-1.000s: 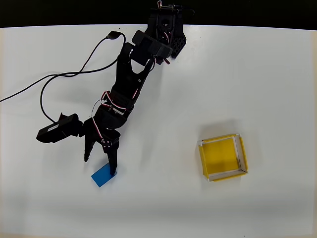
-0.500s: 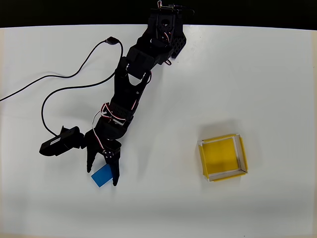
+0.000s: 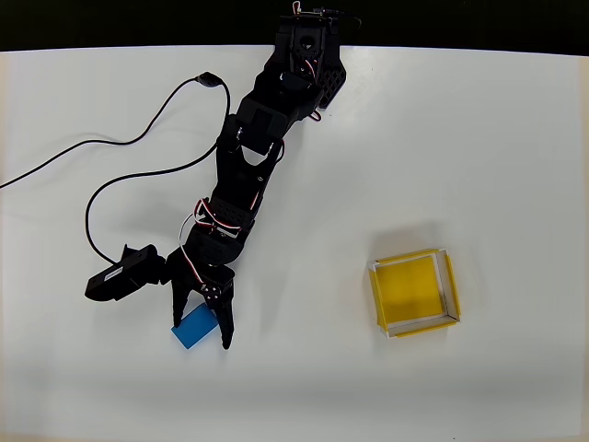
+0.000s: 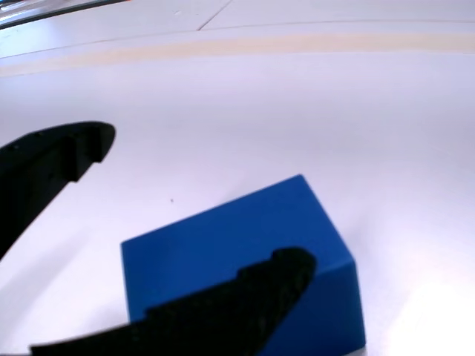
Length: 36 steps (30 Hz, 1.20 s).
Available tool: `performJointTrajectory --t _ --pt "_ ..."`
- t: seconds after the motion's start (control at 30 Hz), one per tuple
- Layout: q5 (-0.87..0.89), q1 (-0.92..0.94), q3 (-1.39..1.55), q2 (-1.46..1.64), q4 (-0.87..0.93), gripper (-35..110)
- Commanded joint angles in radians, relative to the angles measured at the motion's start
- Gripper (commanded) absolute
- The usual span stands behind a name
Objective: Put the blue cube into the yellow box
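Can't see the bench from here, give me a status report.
Gripper open, straddling blue cube. Cube on table, not gripped. Yellow box empty, path clear.

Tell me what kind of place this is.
Probably a lab or hobby workbench: a bare white table, a black cabled robot arm, its gripper over a small blue cube, and a shallow yellow box.

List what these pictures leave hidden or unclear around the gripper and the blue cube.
- Blue cube, overhead view: its upper edge is covered by the gripper, so contact with the fingers cannot be judged.
- Blue cube, wrist view: the lower part is hidden behind the near finger and cut off by the bottom edge.
- Far finger, wrist view: cut off by the left edge.
- Yellow box, overhead view: wall height unreadable from above.
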Motion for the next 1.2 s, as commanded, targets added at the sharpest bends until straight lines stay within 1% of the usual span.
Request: performJointTrajectory --t 0.0,0.3,0.63,0.97,1.17 --pt "-0.014 0.029 -0.074 0.055 -0.017 46" --pt "-0.025 0.06 -0.074 0.106 0.014 45" --pt "-0.026 0.061 -0.095 0.018 -0.029 45" --pt "-0.017 0.052 -0.146 -0.048 -0.035 45" --pt "-0.011 0.041 -0.17 -0.064 -0.038 42"
